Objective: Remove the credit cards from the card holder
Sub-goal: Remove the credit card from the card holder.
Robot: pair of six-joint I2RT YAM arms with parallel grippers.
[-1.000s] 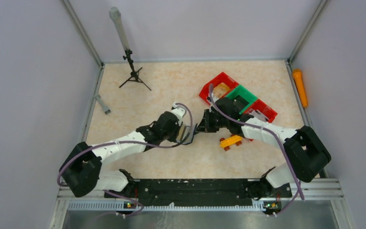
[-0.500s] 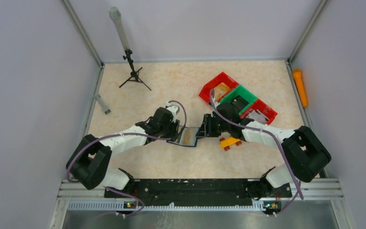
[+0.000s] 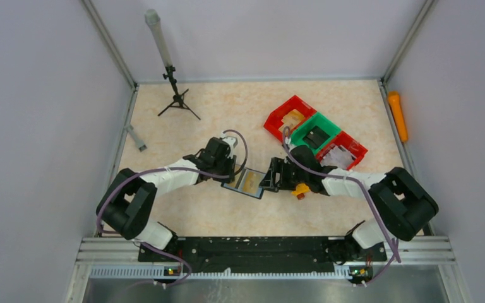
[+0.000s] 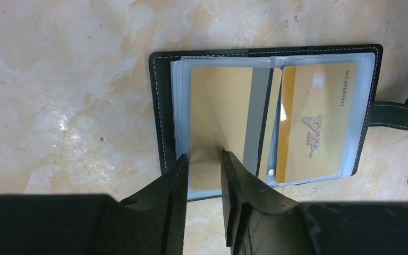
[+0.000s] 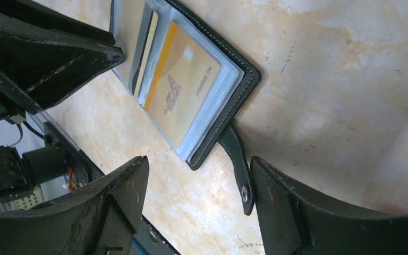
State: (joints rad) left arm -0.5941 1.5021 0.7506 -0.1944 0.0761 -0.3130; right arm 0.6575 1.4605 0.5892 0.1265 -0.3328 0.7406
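Observation:
The black card holder (image 3: 247, 183) lies open and flat on the table between my two grippers. Its clear sleeves hold two gold credit cards: a plain-backed one (image 4: 218, 106) on the left and one marked VIP (image 4: 313, 122) on the right. My left gripper (image 4: 204, 156) stands over the near edge of the left sleeve, with a narrow gap between its jaws and nothing pinched. Wide open, my right gripper (image 5: 199, 162) straddles the strap tab (image 5: 239, 159), whose silver snap (image 5: 246, 194) rests beside the right finger. The VIP card (image 5: 180, 95) shows there too.
Red (image 3: 288, 113), green (image 3: 316, 131) and red (image 3: 344, 148) bins stand behind the right arm. A yellow-orange toy car (image 3: 301, 189) peeks from under that arm. A black tripod (image 3: 177, 98) stands far left, and an orange tube (image 3: 397, 115) lies along the right wall.
The card holder, held up between both grippers a second ago, has unfolded and now lies flat. The right gripper has opened and let go. Both wrists moved lower, the right one also nearer.

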